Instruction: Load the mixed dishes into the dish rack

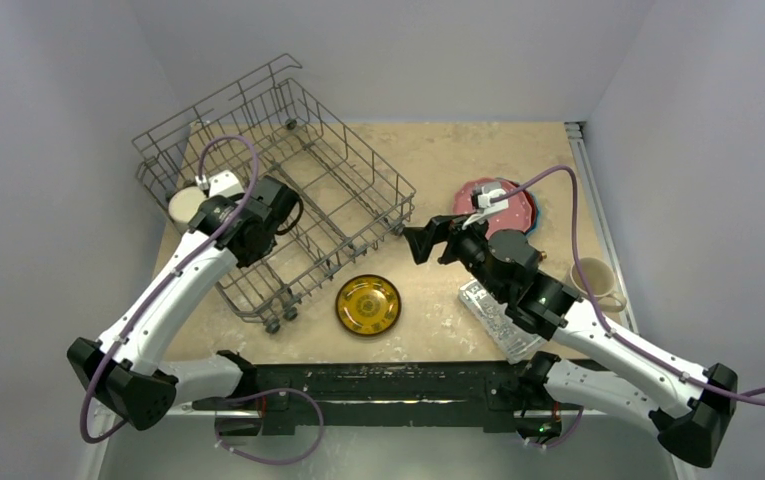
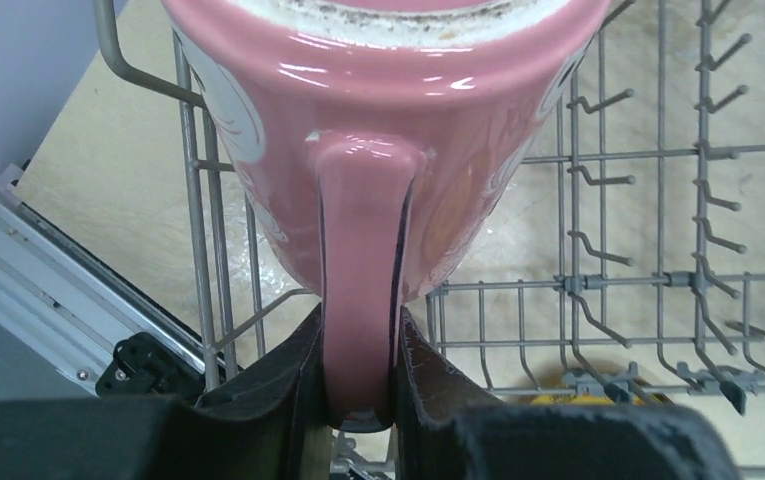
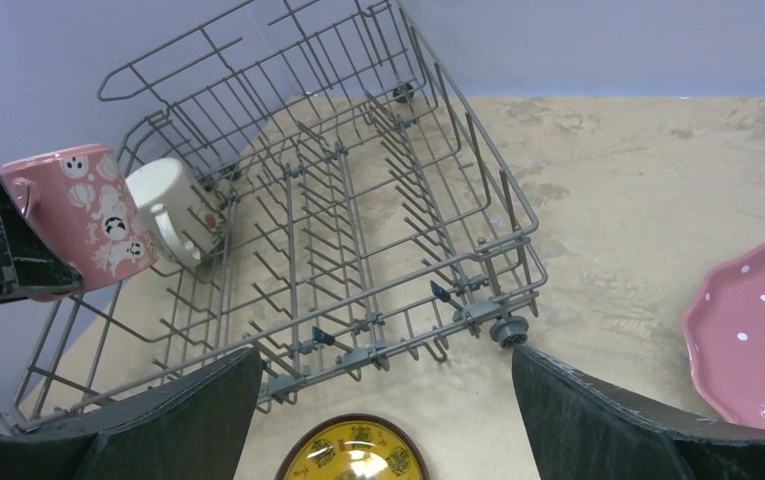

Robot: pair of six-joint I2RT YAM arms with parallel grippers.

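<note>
The left tool (image 2: 358, 372) is clenched on the handle of a pink mug (image 2: 378, 120), holding it above the left end of the rack (image 1: 338, 190), close to a white mug (image 3: 173, 210) already seated there. The right tool (image 1: 426, 243) hangs with fingers spread and nothing in them above the counter (image 1: 438, 160), between the rack and a pink plate (image 1: 498, 205). A yellow plate (image 1: 368, 304) and a cream mug (image 1: 593, 280) wait outside the rack.

The step in hand appears to be seating the pink mug. It likely calls for a slow, straight descent into a gap between tines, clear of the white mug and the side rail, with the grip released only once the mug rests steady on the wires.
</note>
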